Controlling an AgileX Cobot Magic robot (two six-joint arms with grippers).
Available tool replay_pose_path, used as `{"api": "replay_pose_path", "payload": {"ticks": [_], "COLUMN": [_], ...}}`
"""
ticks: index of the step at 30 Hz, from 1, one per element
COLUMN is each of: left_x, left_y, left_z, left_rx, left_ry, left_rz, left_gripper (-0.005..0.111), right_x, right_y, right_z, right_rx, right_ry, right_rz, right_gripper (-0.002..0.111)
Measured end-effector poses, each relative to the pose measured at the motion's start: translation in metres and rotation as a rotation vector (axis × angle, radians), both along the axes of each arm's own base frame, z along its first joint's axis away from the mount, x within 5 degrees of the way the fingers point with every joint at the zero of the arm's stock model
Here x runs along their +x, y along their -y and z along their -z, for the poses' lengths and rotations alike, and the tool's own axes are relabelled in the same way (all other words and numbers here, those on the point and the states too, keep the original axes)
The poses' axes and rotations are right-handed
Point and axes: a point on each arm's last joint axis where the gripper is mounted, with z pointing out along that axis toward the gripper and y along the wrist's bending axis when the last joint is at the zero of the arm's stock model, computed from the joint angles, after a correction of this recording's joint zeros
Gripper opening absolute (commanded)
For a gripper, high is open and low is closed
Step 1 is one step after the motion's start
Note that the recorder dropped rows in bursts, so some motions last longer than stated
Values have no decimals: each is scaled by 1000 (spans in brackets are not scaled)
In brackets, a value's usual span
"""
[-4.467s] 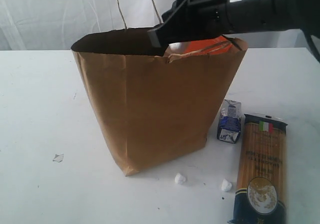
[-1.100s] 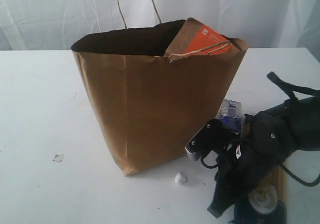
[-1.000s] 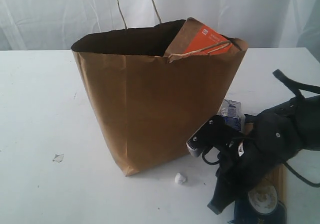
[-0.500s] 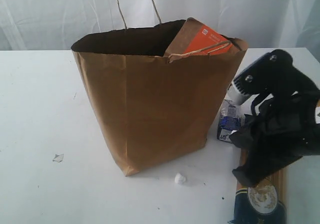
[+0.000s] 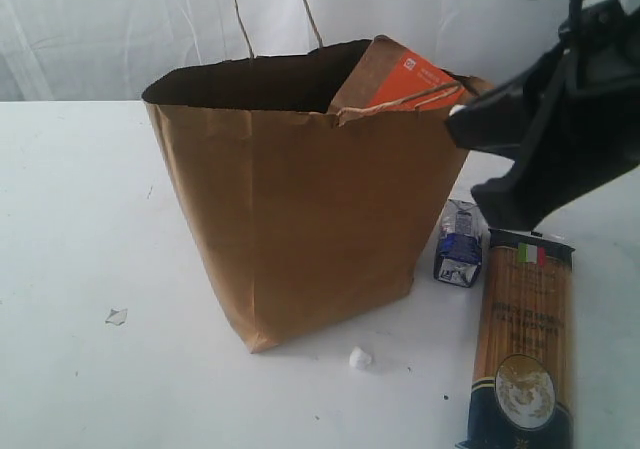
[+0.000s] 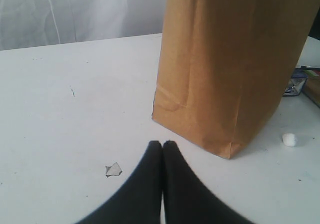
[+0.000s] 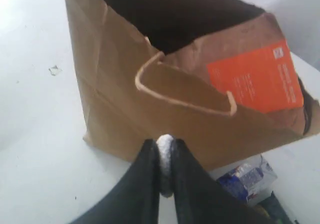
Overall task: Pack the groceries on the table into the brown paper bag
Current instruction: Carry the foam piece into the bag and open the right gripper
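**Left tool** (image 6: 162, 144): fingers pressed together, holding nothing. It is held well above the worktop (image 5: 70, 219), facing the foot of the paper bag (image 5: 300, 209) and a paper scrap (image 5: 116, 316).

**Paper bag:** upright at mid-worktop, mouth open.

**Pouch** (image 5: 412, 77): inside the bag at its right end, leaning, top proud of the rim.

**Loose lump** (image 5: 360, 358): on the worktop in front of the bag.

**Carton** (image 5: 460, 244) and **spaghetti pack** (image 5: 520, 349): not yet packed, lying near each other on the worktop right of the bag.

**Right tool** (image 7: 164, 143): clamped on a small white lump (image 7: 165, 166), raised outside the bag's upper right edge.

**Assessment:** the step in hand appears to be delivery into the bag.
- Clear the rim and the cord handle (image 7: 180, 97).
- Centre over the dark open part, left of the pouch.
- Part the fingers only there; a release from the present position would likely fall outside the bag.
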Motion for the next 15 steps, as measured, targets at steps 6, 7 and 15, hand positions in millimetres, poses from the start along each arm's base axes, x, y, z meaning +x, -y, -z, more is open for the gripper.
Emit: {"api": "replay_pose_path", "payload": {"ticks": [6, 7, 15], "left_x": [0, 0, 0], "left_y": [0, 0, 0], "left_z": [0, 0, 0], "left_rx": [0, 0, 0], "left_ry": [0, 0, 0], "left_rz": [0, 0, 0], "left_gripper": [0, 0, 0], "right_x": [-6, -6, 11], "right_y": [-6, -7, -25], "right_z": [-25, -29, -47], "right_rx": [42, 47, 52], "right_ry": [63, 73, 102], "right_rz": [-44, -50, -76], "right_gripper": [0, 0, 0]}}
